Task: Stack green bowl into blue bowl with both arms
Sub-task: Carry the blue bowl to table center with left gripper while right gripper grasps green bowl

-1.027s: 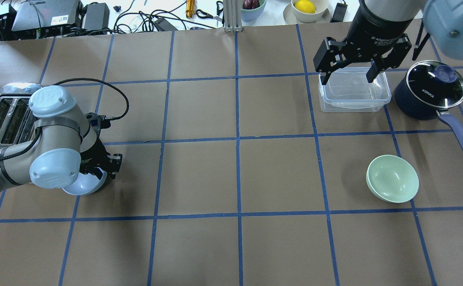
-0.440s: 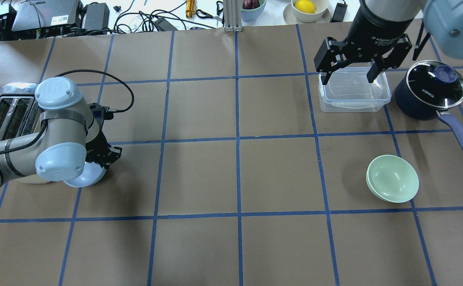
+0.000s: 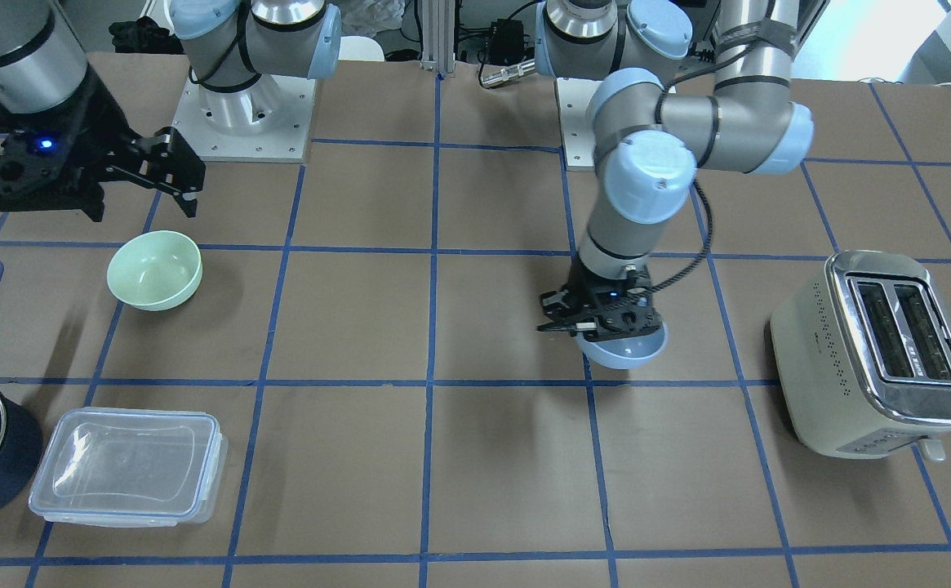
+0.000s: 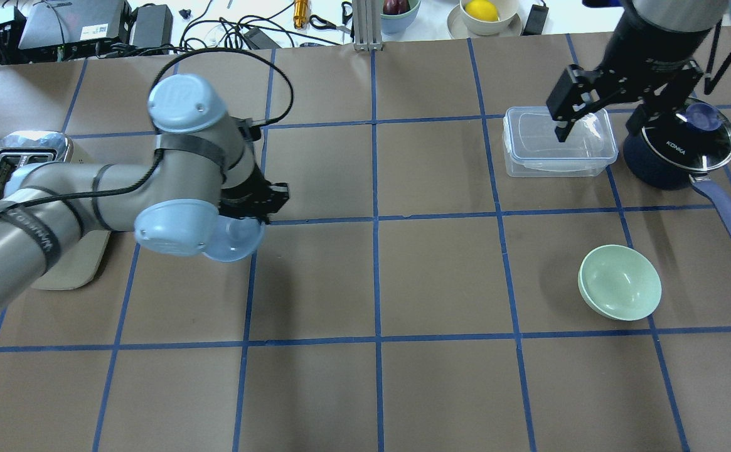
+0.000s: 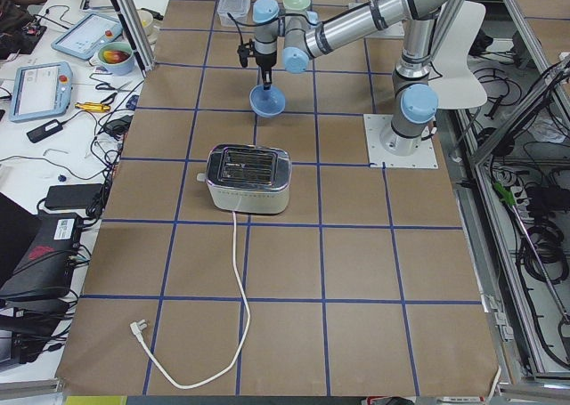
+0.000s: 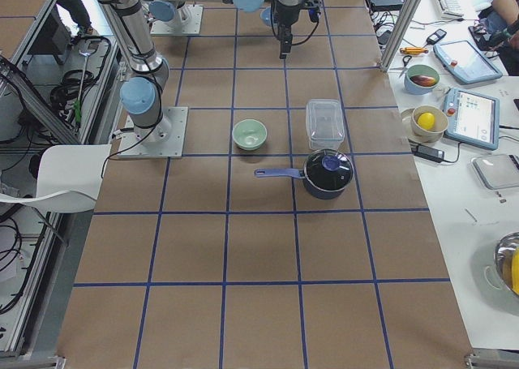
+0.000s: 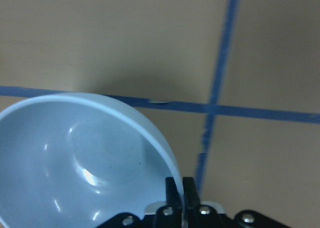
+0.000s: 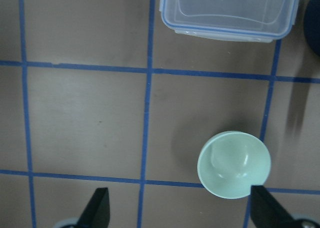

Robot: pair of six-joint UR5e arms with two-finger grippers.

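The left wrist camera shows us the grip itself: the left hand (image 7: 178, 190) is clamped on the rim of the blue bowl (image 7: 75, 163), one finger inside the wall and one outside, with the bowl's opening facing up. From overhead that hand is mostly hidden beneath its own arm, and we see just a slice of the bowl (image 4: 241, 238). The front-facing view adds that the bowl hangs clear of the worktop (image 3: 442, 490), its shadow lying apart from it. It is well apart from the green bowl (image 3: 154, 269), which sits upright on the worktop with nothing touching it.

The right hand (image 8: 182, 210) has its fingers spread wide with nothing between them. Its wrist camera looks straight down on the green bowl, which appears just inside one fingertip. Overhead, the same hand lines up instead with the things beyond the green bowl.

Those things are a clear lidded box (image 4: 558, 141) and a dark blue saucepan (image 4: 679, 147) with a glass lid. Both are near the green bowl on the side away from the robot, off the line between the two bowls. The saucepan's handle reaches back to just beside the green bowl. The toaster (image 3: 875, 351) stands farthest from the green bowl, beyond the blue bowl. Only the exterior left view shows its white cord (image 5: 236, 289) trailing over the worktop.
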